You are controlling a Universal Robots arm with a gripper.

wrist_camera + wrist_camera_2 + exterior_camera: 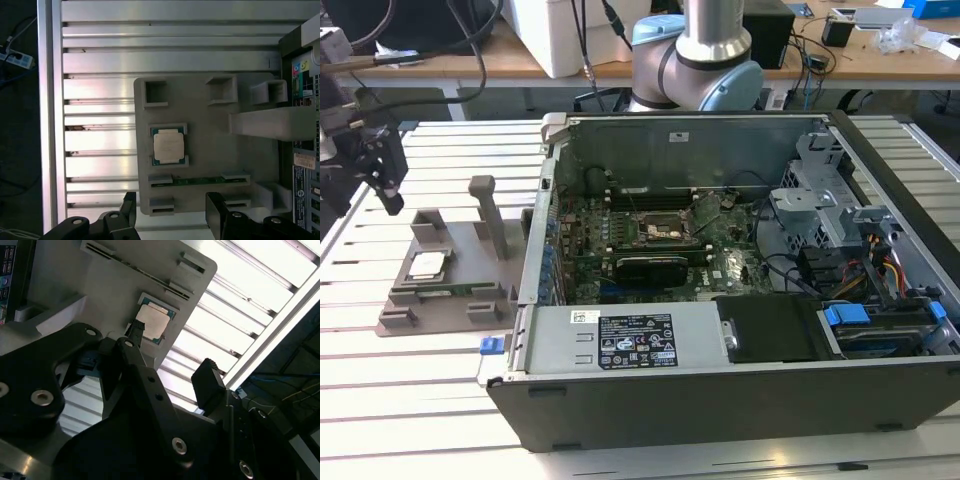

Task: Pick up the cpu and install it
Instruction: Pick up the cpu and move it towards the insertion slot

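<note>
A: Status check: where is the cpu [167, 144]?

B: In its square pocket on the grey holder tray [210, 145], metal lid up. The tray sits on the slatted desk [420, 400], on the exterior view's left, at about nine o'clock from the open computer case [720, 390]. Nothing touches the cpu.

A: Why a pocket?

B: My read is that the raised corner lips keep it square and in a known spot, so a grasp can be lined up. The green memory stick [200, 180] stands in a slot just beside it, likely for the same reason.

A: And the fingers [217, 215]?

B: Part open, holding nothing. In the exterior view they hang at about ten o'clock from the tray, clear of it. The gap between them looks wider than the cpu, which would suit straddling it.

A: The case?

B: It lies on its side with the panel off, so the motherboard [720, 265] faces up and can be reached from above. The cpu socket [660, 228] is near the board's middle, with a black graphics card [650, 268] at six o'clock from it. I can't tell whether the socket's latch is open.

A: Progress?

B: I'd judge the pick not yet made. The cpu is seated in the tray, well apart from the socket.
</note>
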